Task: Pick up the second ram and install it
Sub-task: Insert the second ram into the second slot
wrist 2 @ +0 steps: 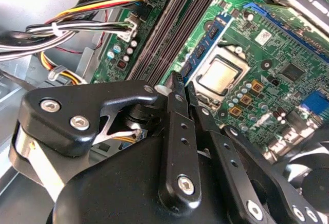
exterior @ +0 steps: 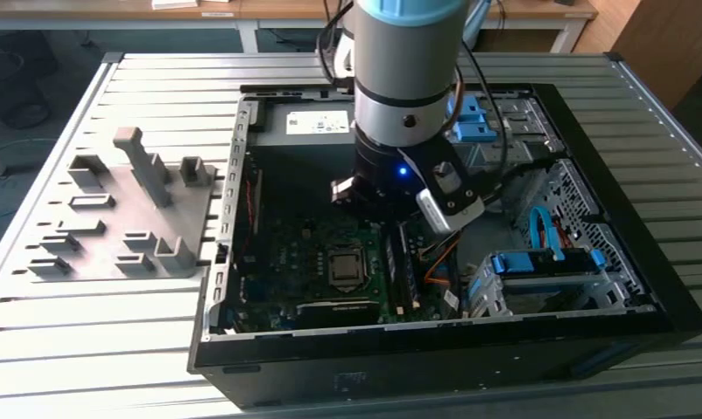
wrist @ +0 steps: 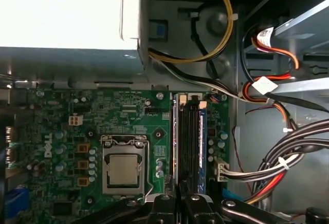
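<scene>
The slot bank runs beside the CPU socket on the green motherboard. A blue-green ram stick is held edge-up over the slots on the CPU side. Another blue board edge shows on the bank's cable side. Which of them is the second ram I cannot tell. My gripper is shut, its black fingertips close together just over the near end of the slots, with the ram stick between them. In the exterior view the arm reaches down into the open case over that spot.
The power supply sits beyond the board. Bundled cables crowd the side of the slots away from the CPU. A drive cage with blue clips stands at the exterior view's right. The gray holder block lies outside the case on the slatted table.
</scene>
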You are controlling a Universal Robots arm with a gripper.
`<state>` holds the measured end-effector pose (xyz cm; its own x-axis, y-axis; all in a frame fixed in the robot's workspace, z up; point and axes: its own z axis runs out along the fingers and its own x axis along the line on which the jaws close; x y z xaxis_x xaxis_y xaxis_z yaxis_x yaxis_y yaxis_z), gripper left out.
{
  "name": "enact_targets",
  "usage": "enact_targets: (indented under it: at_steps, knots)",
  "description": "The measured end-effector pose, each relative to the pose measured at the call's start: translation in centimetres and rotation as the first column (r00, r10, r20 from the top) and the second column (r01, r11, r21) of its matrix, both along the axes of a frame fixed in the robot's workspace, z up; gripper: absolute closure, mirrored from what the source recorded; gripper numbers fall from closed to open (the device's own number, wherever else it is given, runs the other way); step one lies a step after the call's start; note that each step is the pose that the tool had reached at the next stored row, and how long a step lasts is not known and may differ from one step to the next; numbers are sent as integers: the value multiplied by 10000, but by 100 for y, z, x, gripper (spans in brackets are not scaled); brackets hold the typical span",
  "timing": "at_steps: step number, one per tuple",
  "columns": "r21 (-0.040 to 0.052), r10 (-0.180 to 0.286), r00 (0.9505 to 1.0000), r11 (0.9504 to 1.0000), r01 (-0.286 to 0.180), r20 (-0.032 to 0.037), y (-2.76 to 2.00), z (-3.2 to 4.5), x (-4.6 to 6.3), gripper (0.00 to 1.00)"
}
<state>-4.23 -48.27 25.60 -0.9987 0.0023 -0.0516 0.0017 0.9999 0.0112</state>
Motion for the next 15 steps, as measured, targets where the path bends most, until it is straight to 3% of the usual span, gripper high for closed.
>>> enact_targets:
  at_steps: [15]
  knots:
    - [1, 0, 10000, 10000, 0, 0, 0, -210, 0, 86]
